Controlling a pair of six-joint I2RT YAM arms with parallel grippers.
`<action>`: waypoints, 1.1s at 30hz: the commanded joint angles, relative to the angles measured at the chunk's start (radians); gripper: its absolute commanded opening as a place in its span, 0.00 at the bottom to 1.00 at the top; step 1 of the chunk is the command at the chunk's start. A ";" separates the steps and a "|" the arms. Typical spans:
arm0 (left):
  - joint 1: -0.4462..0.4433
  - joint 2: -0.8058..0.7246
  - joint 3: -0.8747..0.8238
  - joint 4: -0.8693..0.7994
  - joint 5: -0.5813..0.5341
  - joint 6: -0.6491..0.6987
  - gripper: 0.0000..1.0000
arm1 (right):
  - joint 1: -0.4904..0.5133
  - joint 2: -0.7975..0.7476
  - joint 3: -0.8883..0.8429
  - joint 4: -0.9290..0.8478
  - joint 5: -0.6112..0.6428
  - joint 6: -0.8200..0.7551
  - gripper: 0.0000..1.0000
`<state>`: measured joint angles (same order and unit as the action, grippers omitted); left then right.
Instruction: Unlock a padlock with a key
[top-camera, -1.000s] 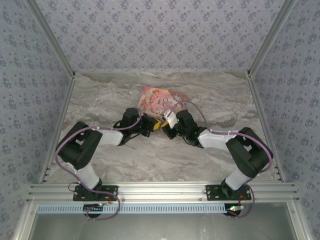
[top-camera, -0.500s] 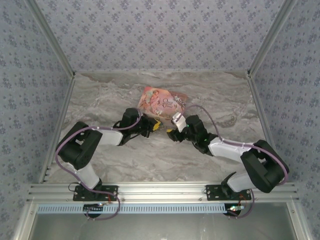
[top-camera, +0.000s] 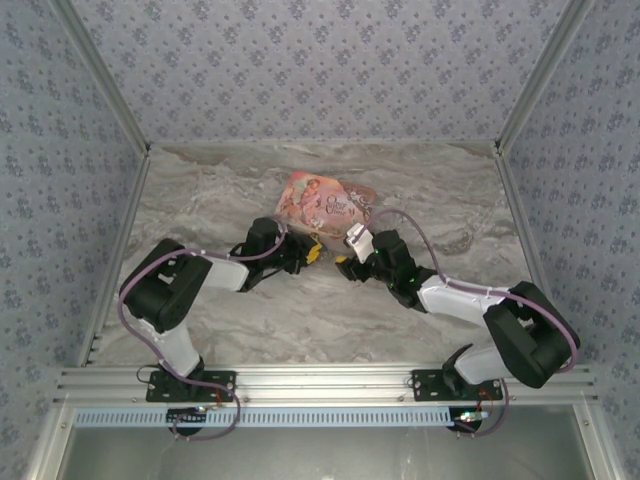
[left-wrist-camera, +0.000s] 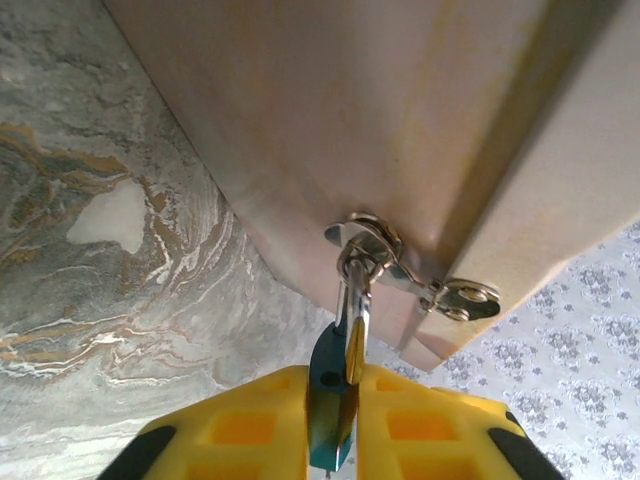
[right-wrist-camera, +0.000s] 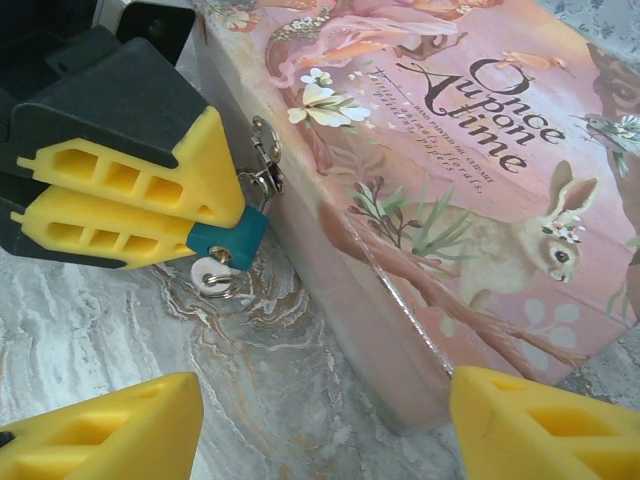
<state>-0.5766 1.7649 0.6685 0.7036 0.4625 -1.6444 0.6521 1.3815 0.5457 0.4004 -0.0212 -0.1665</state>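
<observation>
Padlock (right-wrist-camera: 228, 238): small, blue body, its silvery shackle hooked through the metal clasp (left-wrist-camera: 400, 275) on the near wall of the pink box (right-wrist-camera: 450, 180). It sits pinched between the two yellow fingers (right-wrist-camera: 150, 180) of the left gripper (right-wrist-camera: 215, 232), which press on its body from both sides. A pale disc on a ring (right-wrist-camera: 212, 275) hangs just beneath. Right gripper (right-wrist-camera: 325, 385): nearer and to the right, fingers spread wide, apart from the padlock. Marble table (right-wrist-camera: 100, 330) underneath.

Tiny blue padlock (right-wrist-camera: 228, 238) — on box hasp (right-wrist-camera: 266, 165)
</observation>
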 joint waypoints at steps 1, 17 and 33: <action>-0.003 0.016 -0.023 -0.022 -0.009 0.018 0.20 | -0.007 -0.016 0.009 0.002 0.018 -0.019 0.68; 0.025 -0.128 -0.023 -0.213 -0.052 0.129 0.45 | -0.026 -0.025 0.007 -0.012 0.017 0.014 0.70; 0.168 -0.409 0.194 -0.820 -0.199 0.587 0.77 | -0.199 -0.091 -0.003 0.011 -0.074 0.362 1.00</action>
<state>-0.4385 1.3701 0.8177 0.0166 0.2928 -1.1763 0.4900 1.3197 0.5354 0.4145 -0.0494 0.0662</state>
